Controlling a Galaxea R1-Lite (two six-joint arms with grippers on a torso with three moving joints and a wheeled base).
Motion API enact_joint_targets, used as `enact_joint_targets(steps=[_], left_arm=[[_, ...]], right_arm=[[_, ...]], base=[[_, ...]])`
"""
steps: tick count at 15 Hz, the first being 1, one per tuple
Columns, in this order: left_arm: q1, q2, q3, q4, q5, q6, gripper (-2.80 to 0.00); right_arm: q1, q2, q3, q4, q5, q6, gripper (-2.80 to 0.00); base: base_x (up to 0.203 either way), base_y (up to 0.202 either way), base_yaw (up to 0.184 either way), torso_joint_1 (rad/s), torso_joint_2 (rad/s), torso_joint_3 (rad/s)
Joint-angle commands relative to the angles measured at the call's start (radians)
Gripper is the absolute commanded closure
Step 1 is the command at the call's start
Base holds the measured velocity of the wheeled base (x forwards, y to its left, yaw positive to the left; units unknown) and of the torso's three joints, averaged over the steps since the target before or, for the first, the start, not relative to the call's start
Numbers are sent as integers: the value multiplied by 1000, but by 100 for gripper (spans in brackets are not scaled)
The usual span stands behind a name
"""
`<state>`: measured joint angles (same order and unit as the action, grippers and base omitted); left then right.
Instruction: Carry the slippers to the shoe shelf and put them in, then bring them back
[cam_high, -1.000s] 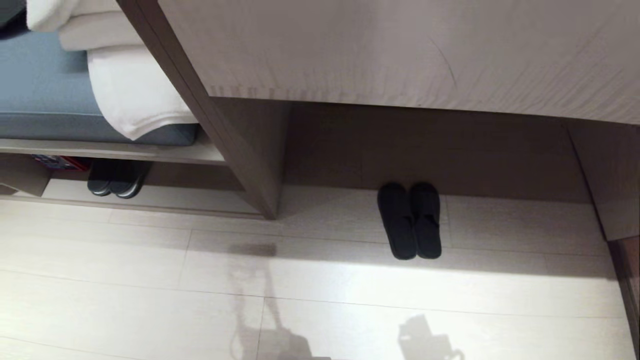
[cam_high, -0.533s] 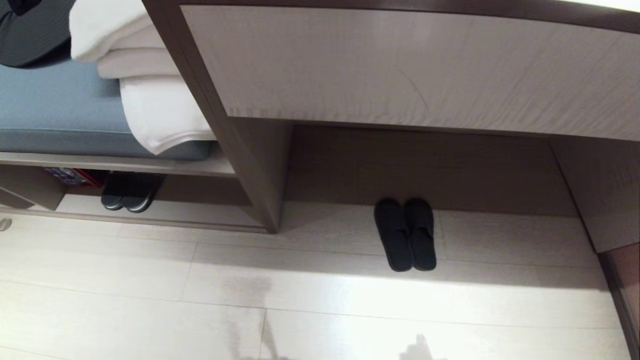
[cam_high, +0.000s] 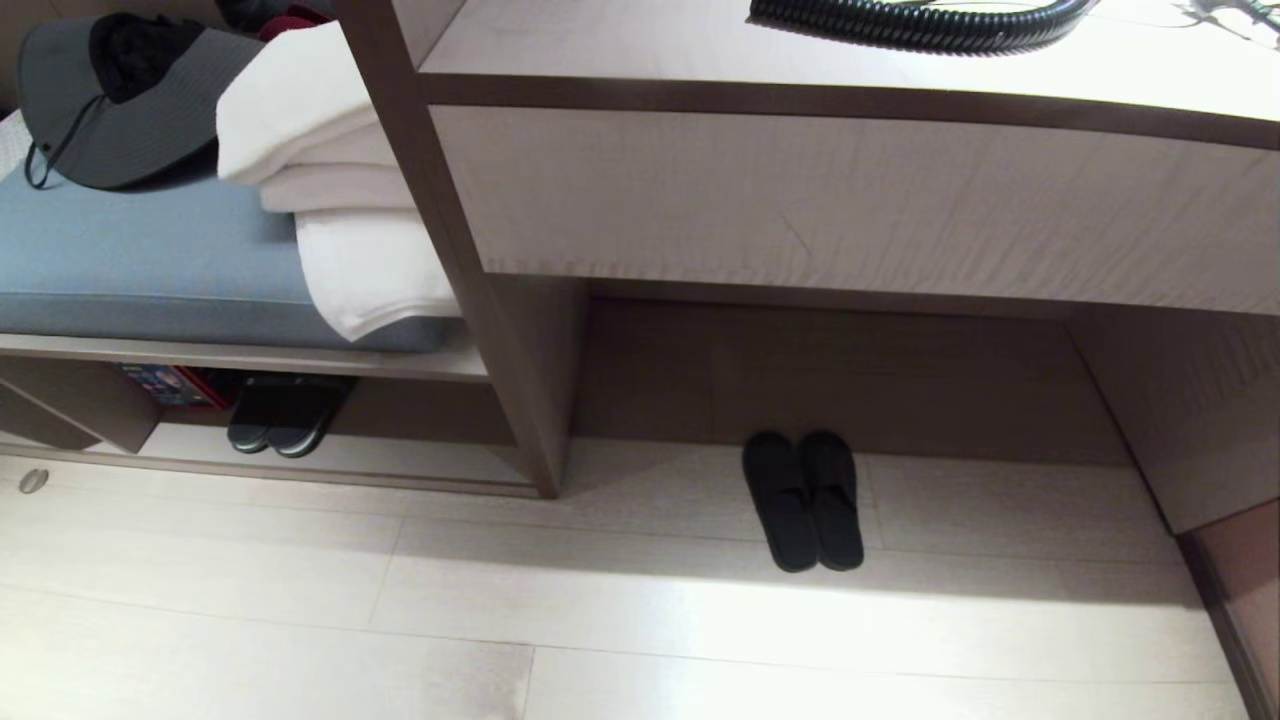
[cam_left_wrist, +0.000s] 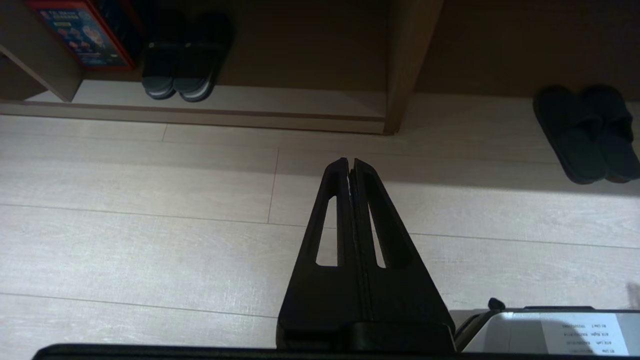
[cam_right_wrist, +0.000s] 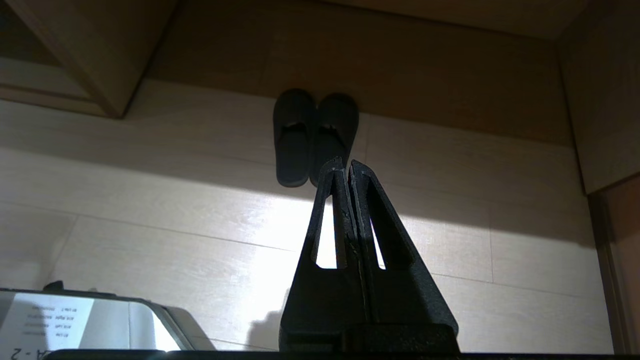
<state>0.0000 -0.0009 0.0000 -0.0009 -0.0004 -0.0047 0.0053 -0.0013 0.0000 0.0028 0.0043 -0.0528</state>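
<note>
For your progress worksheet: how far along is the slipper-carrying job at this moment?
Nothing looks done yet: the slippers lie together on the floor under the desk. Nothing is in hand; the left end effector and right end effector are shut and empty. Left: pickup, the shoe shelf, return.

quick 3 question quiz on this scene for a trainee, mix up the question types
1. True or false: the slippers lie on the floor under the desk.
2. Which is already in the shoe shelf? A) a dark pair with pale sole rims B) a towel C) a hat
3. Fill in: the left gripper and right gripper are both ____.

Key: 1 true; 2 A; 3 shut
</note>
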Motion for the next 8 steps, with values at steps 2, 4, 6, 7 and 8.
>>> enact_joint_targets(steps=[2,4,6,7,8], left_arm=[[0,1,0,-1,0,0,0],[0,1,0,-1,0,0,0],[0,1,0,-1,-1,0,0],[0,1,0,-1,0,0,0],[0,1,0,-1,-1,0,0]], right_arm=[[0,0,2,0,1,-1,0],[1,0,1,0,0,-1,0],[-1,0,2,0,2,-4,0],[1,0,2,-3,3,-8,0],[1,0,2,-3,5,-15,0]], base=[[0,0,0,6,3,205],[0,0,0,4,1,204],[0,0,0,2,5,200],[0,0,0,3,7,205],[0,0,0,1,6,203]])
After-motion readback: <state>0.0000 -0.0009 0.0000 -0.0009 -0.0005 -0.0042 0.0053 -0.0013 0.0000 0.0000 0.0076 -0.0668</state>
